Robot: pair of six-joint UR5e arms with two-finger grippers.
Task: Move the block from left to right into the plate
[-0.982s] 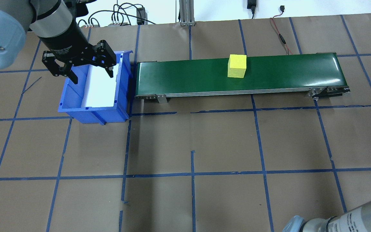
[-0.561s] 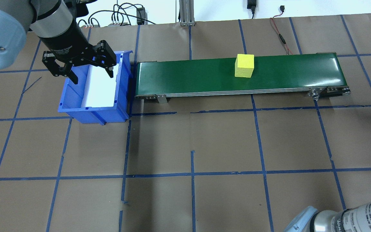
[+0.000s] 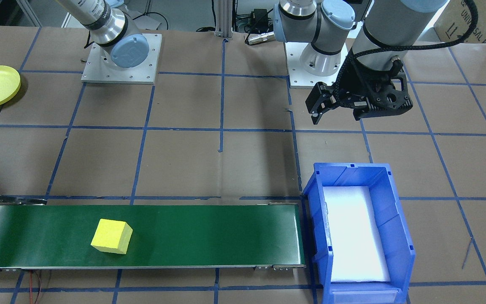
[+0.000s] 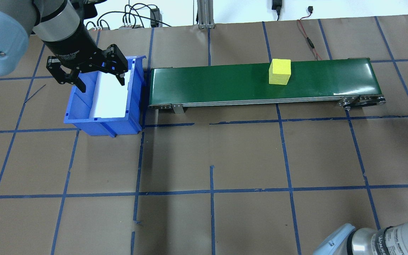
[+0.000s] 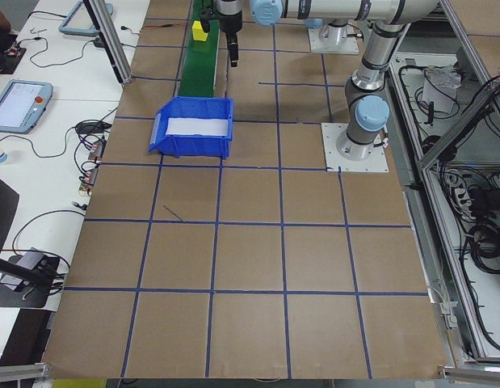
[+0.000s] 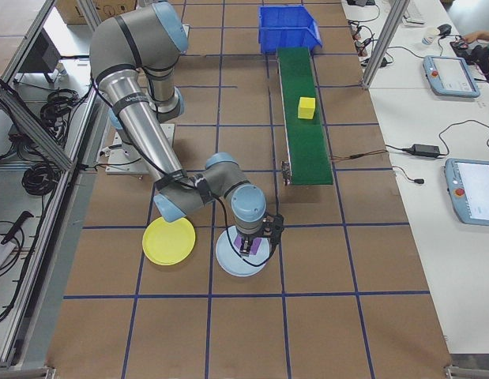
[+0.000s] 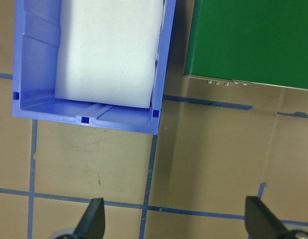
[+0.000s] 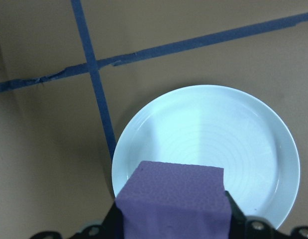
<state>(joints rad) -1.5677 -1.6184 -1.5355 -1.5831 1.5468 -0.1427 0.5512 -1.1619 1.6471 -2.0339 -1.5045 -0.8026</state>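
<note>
Above the table [image 4: 204,219], right tool [image 6: 254,248] grips purple block [image 8: 173,199].

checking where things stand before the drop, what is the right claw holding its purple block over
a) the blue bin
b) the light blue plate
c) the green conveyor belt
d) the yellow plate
b: the right wrist view shows the purple block in the right claw directly above the light blue plate, and the right side view shows the yellow plate lying beside it, empty.
</note>
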